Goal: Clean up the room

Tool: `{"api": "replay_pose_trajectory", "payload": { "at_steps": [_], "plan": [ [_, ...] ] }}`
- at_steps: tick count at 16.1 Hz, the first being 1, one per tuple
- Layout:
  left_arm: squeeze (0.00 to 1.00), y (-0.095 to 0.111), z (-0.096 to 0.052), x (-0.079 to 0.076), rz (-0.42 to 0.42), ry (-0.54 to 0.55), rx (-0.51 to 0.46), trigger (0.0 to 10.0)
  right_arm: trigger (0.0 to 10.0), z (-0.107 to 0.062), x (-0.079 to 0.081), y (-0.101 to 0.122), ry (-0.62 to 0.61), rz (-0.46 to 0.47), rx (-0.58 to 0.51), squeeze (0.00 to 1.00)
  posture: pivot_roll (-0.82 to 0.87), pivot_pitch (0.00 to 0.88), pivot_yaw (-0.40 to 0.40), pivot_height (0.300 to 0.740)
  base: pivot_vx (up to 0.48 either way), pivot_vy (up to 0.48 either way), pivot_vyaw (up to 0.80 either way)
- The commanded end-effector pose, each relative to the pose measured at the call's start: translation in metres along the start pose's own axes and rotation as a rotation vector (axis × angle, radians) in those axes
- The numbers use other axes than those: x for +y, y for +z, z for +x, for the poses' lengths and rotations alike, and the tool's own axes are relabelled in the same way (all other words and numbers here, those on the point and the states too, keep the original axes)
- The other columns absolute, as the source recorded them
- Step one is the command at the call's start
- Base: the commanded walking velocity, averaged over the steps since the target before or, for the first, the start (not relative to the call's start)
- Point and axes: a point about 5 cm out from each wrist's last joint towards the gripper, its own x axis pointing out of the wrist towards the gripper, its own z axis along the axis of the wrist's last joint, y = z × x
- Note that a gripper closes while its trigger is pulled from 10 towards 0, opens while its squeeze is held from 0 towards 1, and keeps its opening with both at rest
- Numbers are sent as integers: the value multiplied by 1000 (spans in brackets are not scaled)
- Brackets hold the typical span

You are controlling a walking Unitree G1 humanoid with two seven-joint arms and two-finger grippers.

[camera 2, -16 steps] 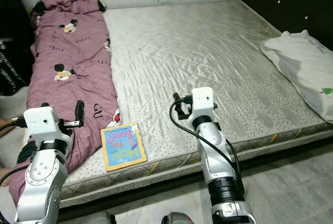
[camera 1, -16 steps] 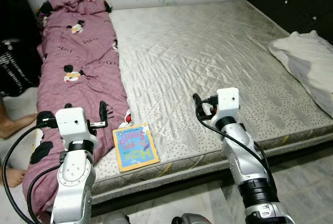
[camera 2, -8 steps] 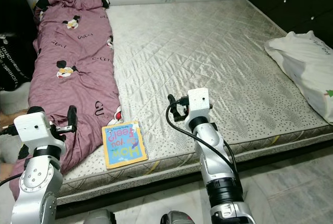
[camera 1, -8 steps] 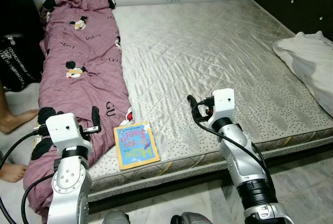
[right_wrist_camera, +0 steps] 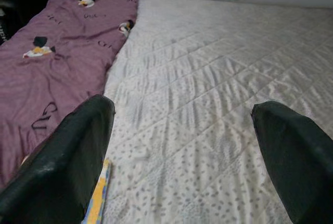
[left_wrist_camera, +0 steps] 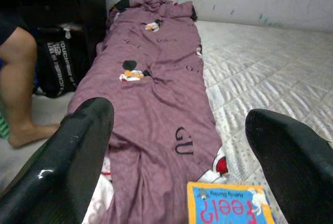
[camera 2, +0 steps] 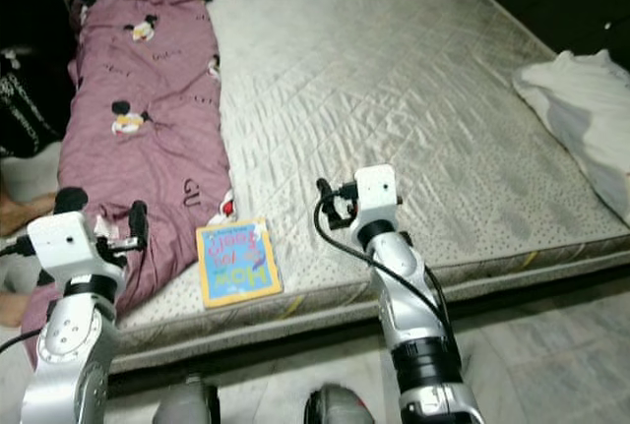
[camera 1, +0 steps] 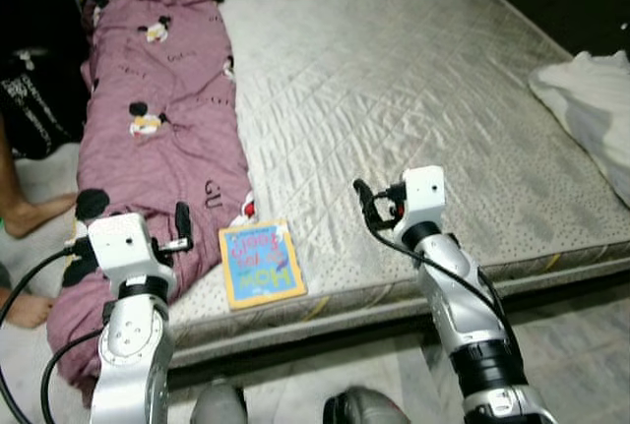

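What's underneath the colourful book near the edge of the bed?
The book lies flat on the bare quilted mattress, beside the purple blanket. Whether anything is hidden under it cannot be seen.

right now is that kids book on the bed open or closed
Closed. The book lies flat on the mattress near its front edge, beside the purple blanket, with its colourful cover facing up and no pages spread.

**Open mattress ahead, quilt crowding my left**

From my right gripper [camera 1: 366, 204], the grey quilted mattress [camera 1: 413, 80] lies bare toward twelve o'clock. At ten, the mauve cartoon-print quilt [camera 1: 157, 119] heaps along the edge. The small colourful picture book [camera 1: 261, 264] lies flat between my arms. A white pillow [camera 1: 591, 99] blocks two o'clock.
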Motion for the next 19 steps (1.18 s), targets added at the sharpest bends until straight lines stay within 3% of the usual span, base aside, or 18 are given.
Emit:
{"api": "replay_pose_trajectory", "payload": {
  "at_steps": [1,3,17,19],
  "plan": [
    [0,1,-2,0,-4,2,5,10000,10000,-2,0,0,5,4,4,0,67,133,-39,635,0,0,0],
    [0,1,-1,0,-4,3,5,10000,10000,-1,0,0,5,-1,7,0,64,136,-39,616,0,0,0],
    [0,3,1,1,-20,14,7,10000,10000,2,6,0,62,-23,23,0,61,142,-45,616,0,0,0],
    [0,3,1,1,-26,12,8,10000,10000,2,7,0,76,-25,23,0,61,144,-45,591,0,0,0]
  ]
}}
